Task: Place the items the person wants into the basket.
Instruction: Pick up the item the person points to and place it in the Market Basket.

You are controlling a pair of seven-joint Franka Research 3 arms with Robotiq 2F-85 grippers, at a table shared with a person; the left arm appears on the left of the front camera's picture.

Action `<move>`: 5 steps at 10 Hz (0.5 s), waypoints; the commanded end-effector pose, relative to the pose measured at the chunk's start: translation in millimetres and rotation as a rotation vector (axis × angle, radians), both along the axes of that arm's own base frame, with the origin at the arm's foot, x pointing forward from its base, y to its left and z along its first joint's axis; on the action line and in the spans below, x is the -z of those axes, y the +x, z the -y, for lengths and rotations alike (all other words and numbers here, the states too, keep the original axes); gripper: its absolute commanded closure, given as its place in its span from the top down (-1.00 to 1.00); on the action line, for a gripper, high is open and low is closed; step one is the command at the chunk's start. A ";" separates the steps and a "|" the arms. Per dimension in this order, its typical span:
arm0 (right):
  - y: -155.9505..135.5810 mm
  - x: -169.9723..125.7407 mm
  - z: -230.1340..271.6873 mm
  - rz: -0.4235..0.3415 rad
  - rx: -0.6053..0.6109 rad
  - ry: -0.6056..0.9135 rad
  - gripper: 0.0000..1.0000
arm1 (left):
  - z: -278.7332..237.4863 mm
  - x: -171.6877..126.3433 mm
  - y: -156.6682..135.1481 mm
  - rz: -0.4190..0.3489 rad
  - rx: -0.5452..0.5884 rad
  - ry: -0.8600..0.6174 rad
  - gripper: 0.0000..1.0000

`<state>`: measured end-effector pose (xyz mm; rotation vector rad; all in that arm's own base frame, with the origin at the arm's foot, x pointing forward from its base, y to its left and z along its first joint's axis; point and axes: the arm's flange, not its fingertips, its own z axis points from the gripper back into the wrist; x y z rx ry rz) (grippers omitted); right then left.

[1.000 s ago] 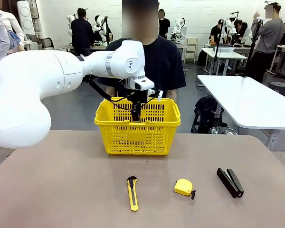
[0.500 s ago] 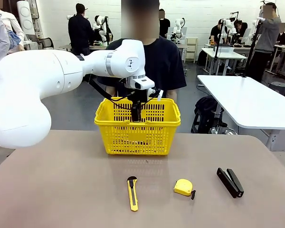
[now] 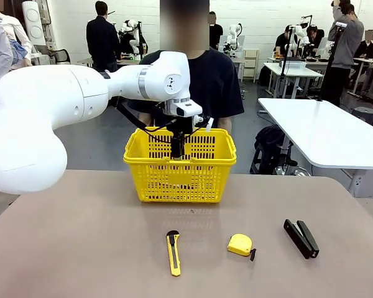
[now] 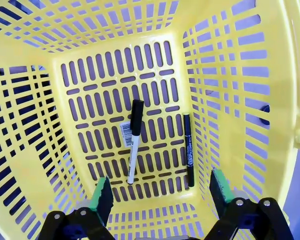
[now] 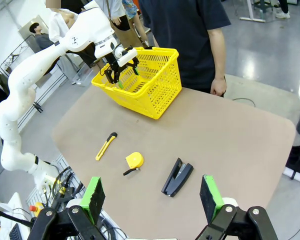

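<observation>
One table [image 3: 81, 248]: matte brown top with rounded corners. A broad bare band crosses its middle, and its left half lies open right to the near edge.
Left arm [image 3: 50, 105]: smooth white shell, stretching from the left to the far middle of the table.
Person [image 3: 217, 81]: in a black T-shirt, standing at the far edge, in the middle.
Basket [image 3: 199, 183]: bright yellow plastic with lattice sides and a slotted floor. It stands at the far middle of the table, just in front of the person and well back from the near row of tools.
Left gripper [image 4: 162, 189]: jaws spread wide, holding and touching nothing. It hangs inside the basket's mouth, with its green pads above the floor.
Right gripper [image 5: 152, 195]: jaws spread wide with nothing between them, high above the near right of the table.
Stapler [image 3: 301, 238]: black, a long wedge lying at the near right.
Utility knife [image 3: 173, 252]: yellow and black, slim, lying flat at the near middle and pointing near to far.
Marker [image 4: 133, 145]: black cap and white barrel, lying flat on the basket floor, partly over a white barcode sticker [image 4: 125, 134].
Pen [image 4: 188, 150]: thin and black with white print, lying on the basket floor. It is roughly parallel to the marker, apart from it, and close to a side wall.
Tape measure [image 3: 240, 244]: small, yellow and rounded, lying between the utility knife and the stapler and touching neither.
</observation>
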<state>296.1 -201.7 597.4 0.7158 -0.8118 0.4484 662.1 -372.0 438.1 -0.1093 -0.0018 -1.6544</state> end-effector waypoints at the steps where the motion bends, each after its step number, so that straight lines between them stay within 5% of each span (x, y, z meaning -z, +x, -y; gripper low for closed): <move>1: 2.0 0.2 -0.2 0.025 -0.014 0.014 1.00 | 8.1 -10.4 14.5 0.007 0.005 0.021 1.00; 5: 2.0 0.2 -0.2 0.025 -0.014 0.014 1.00 | -59.7 -108.5 -56.3 0.073 -0.064 -0.050 1.00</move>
